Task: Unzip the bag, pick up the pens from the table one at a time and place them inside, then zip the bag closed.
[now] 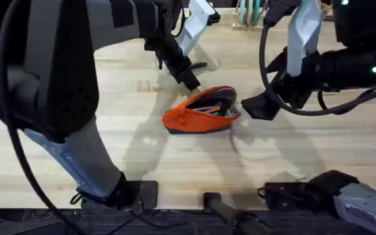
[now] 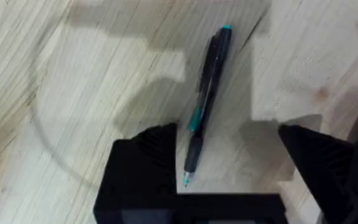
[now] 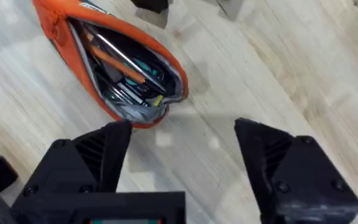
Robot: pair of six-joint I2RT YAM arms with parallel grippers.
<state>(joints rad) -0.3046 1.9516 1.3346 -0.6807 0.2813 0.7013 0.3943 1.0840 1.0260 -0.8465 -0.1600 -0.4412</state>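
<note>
A pale wooden plank table [image 1: 292,147] with visible grain runs across the whole scene. The orange bag [image 1: 201,111] lies on its side near the middle of that table, its zip undone and its mouth gaping. Inside the bag, an orange pen [image 3: 114,62] and several dark pens rest against a grey lining.

The right gripper [image 3: 179,165] hovers just beside the bag's open end, its two black fingers spread wide with nothing between them. The bare wood below it carries soft shadows.

The left gripper [image 2: 229,152] hangs on the far side of the bag, also spread and empty. Directly beneath it a black pen [image 2: 207,102] with teal accents lies flat on the table, its tip pointing in between the two fingers and not touched by either.

Well beyond the bag, at the table's far edge, pale sticks [image 1: 248,13] stand upright in a wooden rack.
</note>
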